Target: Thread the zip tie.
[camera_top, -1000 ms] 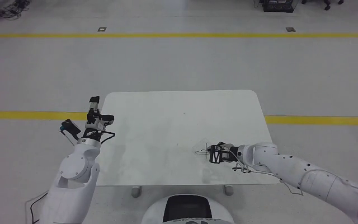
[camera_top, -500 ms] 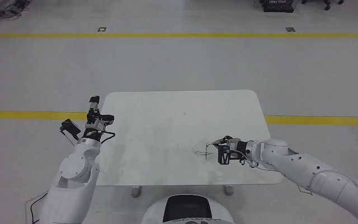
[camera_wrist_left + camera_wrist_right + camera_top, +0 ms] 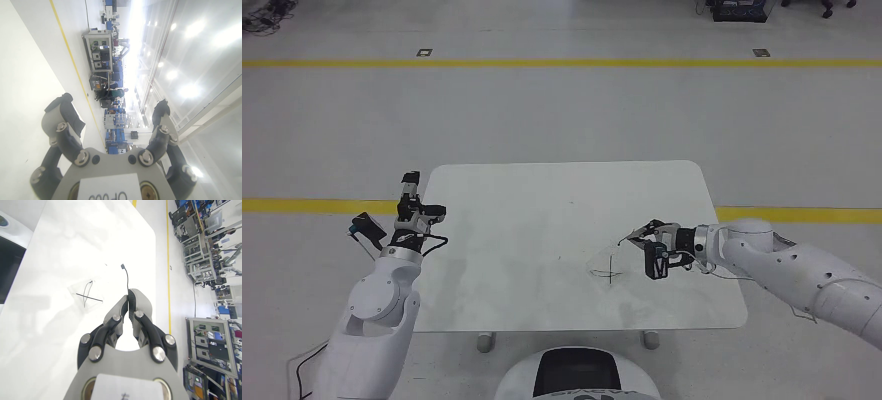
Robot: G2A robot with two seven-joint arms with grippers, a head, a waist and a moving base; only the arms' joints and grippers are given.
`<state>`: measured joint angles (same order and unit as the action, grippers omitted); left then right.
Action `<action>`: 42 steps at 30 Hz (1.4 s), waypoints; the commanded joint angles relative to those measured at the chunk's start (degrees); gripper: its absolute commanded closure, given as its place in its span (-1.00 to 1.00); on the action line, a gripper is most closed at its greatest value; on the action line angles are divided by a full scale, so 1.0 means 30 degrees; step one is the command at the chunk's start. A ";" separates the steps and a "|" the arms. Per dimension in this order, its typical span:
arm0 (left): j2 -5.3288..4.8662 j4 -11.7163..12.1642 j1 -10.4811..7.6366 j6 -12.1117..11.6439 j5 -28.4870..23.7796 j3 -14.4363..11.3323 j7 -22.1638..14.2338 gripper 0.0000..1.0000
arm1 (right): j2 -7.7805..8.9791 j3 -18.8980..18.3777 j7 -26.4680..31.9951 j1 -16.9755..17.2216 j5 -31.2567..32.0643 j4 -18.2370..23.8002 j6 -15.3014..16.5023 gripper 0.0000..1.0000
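**Zip tie held by the right gripper, head end free; left gripper well apart.**

The zip tie (image 3: pixel 127 279) is a thin black strap above the right-hand part of the table (image 3: pixel 542 200). It projects forward from the fingertips of the right gripper (image 3: pixel 128 292), with its long axis roughly in line with the gripper and its square head at the far, free end. I read the right jaws as fully closed on the strap. The tail is probably hidden between the pads, but I cannot confirm this. The left gripper (image 3: pixel 114 100) stands wide open and empty, pointed level toward the far side, at the table's left edge, so the right arm is much the nearer. On the table just beside the right gripper lies a clear bag (image 3: pixel 83 294) with two loose ties (image 3: pixel 89 297) crossed on it. Nothing stands between the grippers.
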<state>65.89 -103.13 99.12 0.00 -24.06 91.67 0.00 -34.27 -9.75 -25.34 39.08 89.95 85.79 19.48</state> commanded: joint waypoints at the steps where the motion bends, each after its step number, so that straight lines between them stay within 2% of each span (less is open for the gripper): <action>1: 0.0000 0.0000 0.0000 0.0000 0.0000 0.0000 0.0000 -1.00 | -0.0047 0.0005 -0.0209 -0.0191 0.0001 -0.0019 0.0000 1.00; 13: 0.0000 0.0000 0.0000 0.0000 0.0000 0.0000 0.0000 -1.00 | -0.0308 0.0005 -0.1144 -0.1026 0.0001 -0.0164 0.0000 1.00; 20: 0.0000 0.0000 0.0000 0.0000 0.0000 0.0000 0.0000 -1.00 | -0.0068 0.0005 -0.1458 -0.1199 0.0001 -0.0018 0.0000 1.00; 34: 0.0000 0.0000 0.0000 0.0000 0.0000 0.0000 0.0000 -1.00 | -0.0068 0.0005 -0.1458 -0.1199 0.0001 -0.0018 0.0000 1.00; 37: 0.0000 0.0000 0.0000 0.0000 0.0000 0.0000 0.0000 -1.00 | -0.0089 -0.0212 -0.2242 -0.1139 0.0001 0.0252 -0.0963 1.00; 39: 0.0000 0.0000 0.0000 0.0000 0.0000 0.0000 0.0000 -1.00 | -0.0027 0.0005 -0.3575 -0.1493 0.0001 0.0367 -0.1629 1.00; 42: 0.0000 0.0000 0.0000 0.0000 0.0000 0.0000 0.0000 -1.00 | 0.0087 0.0005 -0.4849 -0.1686 0.0001 0.0564 -0.1862 1.00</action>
<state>65.89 -103.13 99.12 0.00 -24.06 91.67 0.00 -34.08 -9.71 -38.35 34.19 89.96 87.12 13.94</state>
